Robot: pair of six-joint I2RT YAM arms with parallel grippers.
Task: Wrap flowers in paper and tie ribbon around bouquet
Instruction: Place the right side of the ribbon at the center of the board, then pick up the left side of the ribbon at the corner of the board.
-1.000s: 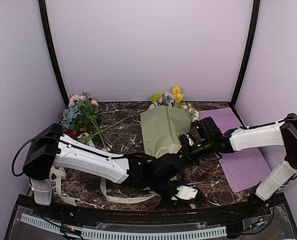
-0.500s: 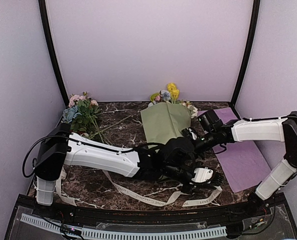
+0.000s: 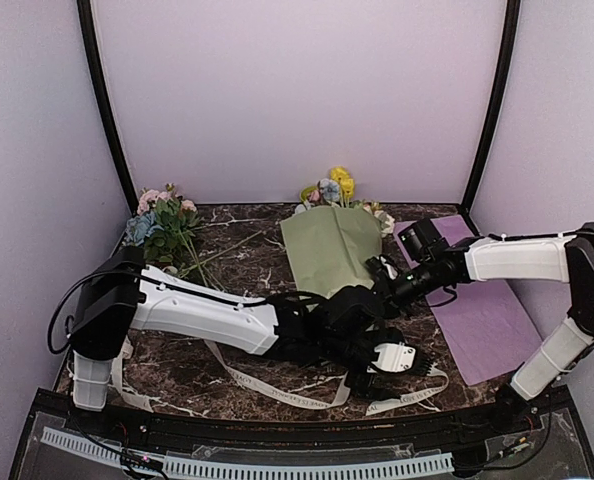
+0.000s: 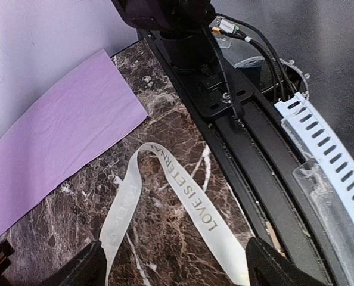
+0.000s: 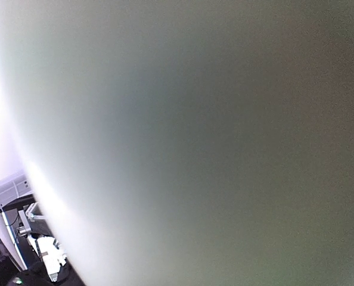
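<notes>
Left wrist view shows the left gripper (image 4: 176, 259) spread wide above the ribbon (image 4: 191, 195), which lies looped on the table (image 4: 165, 122). The right gripper (image 3: 383, 282) pinches the bouquet (image 3: 322, 250). Probably best to regrasp the ribbon near its end and keep it flat.

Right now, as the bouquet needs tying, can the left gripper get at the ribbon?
Probably yes. The left gripper stands open close to the ribbon, whose loop lies uncovered on the marble table just ahead of its fingers.
</notes>
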